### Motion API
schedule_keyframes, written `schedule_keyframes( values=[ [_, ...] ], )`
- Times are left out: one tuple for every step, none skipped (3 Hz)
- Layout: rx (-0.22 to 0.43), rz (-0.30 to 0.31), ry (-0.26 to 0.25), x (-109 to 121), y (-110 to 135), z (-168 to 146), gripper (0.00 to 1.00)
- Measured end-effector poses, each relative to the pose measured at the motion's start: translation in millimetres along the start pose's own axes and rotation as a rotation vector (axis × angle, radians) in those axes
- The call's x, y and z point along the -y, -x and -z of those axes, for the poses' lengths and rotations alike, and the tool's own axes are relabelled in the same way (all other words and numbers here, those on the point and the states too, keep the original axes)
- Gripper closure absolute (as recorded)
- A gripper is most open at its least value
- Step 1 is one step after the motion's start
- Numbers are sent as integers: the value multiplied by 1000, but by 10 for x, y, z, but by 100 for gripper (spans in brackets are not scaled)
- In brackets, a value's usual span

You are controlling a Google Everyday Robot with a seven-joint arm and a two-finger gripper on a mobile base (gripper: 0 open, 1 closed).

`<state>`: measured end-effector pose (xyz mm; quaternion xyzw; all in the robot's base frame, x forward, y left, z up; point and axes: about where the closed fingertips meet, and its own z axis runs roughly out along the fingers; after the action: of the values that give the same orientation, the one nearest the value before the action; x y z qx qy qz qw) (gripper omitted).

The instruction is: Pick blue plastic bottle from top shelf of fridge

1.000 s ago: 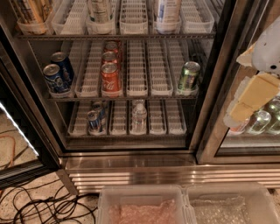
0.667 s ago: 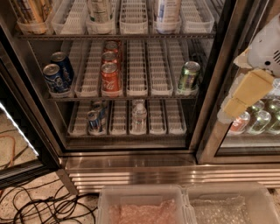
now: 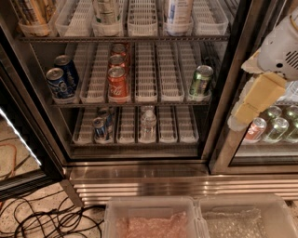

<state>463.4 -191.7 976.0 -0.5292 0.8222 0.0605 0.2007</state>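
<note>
The jaws stood wide. The gripper (image 3: 251, 102), a beige part under a white arm housing, hung at the right edge of the frame, in front of the dark post and right-hand glass door of the fridge (image 3: 139, 183). It was well apart from the blue plastic bottle (image 3: 178, 11) and nothing was seen held in it. The bottle stood upright in a white lane tray on the top shelf (image 3: 125, 38), at the upper centre-right of the frame, with its cap cut off by the frame edge. The trays appeared to keep each container in its own lane, facing the opening. A green-and-white bottle (image 3: 106, 11) stood two lanes to its left, with an empty lane between them. On the rack below sat blue cans (image 3: 60, 81) at the left, red cans (image 3: 117, 81) in the middle and a green can (image 3: 201, 80) at the right. The lowest rack carried a small water bottle (image 3: 148, 123). By judgement, the reach had begun, and the gripper would have to travel up and to the left to enter the centre compartment. The task called for no desk: the ribbed steel base met a speckled floor with loose black cables (image 3: 46, 218) at the lower left. Two clear bins (image 3: 153, 204) lay along the bottom edge.
</note>
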Motion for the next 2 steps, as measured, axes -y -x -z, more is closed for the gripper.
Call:
schedule_keyframes(
  values=[
    [49,-36,-93,74,224,-32,0],
    [133,-172,-209,297,487,14,0]
  ],
)
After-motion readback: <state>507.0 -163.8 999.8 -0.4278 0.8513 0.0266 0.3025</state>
